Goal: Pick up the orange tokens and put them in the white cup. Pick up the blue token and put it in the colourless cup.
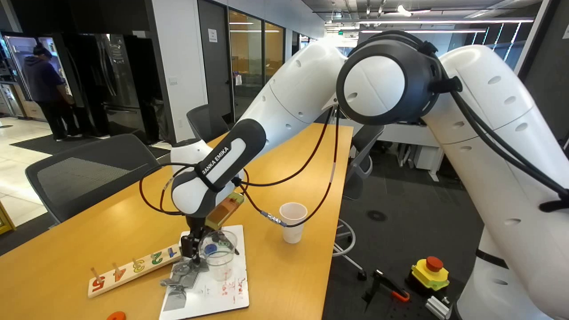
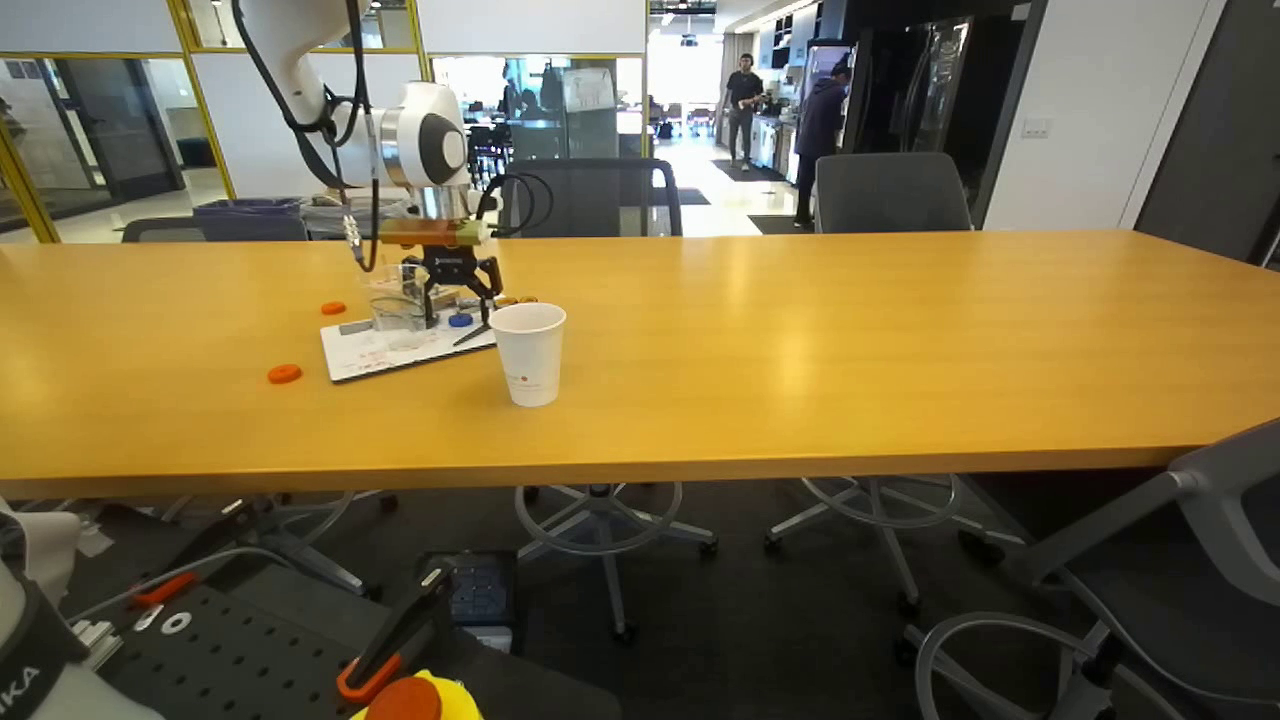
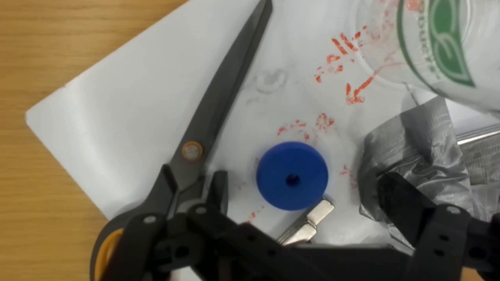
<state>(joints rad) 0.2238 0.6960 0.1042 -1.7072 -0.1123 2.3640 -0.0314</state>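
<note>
Blue token (image 3: 292,176): flat on the whiteboard (image 3: 117,93), inward of the corner by the scissors (image 3: 219,99), between the fingers (image 3: 404,195).
Fingers: wide apart, nothing held.
Grip: probably needs no turn.

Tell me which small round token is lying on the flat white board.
The blue round token. It rests on the flat white board; the two orange round tokens lie on the wooden table.

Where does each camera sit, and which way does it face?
Exterior view: beside the arm, which mostly shows, facing lengthwise along the table.
Exterior view: off the table's long side, facing across toward chairs; part of the arm, end effector included.
Wrist view: at the arm's end, facing down at the blue token; end effector along the bottom.
Both exterior views share the white cup.
</note>
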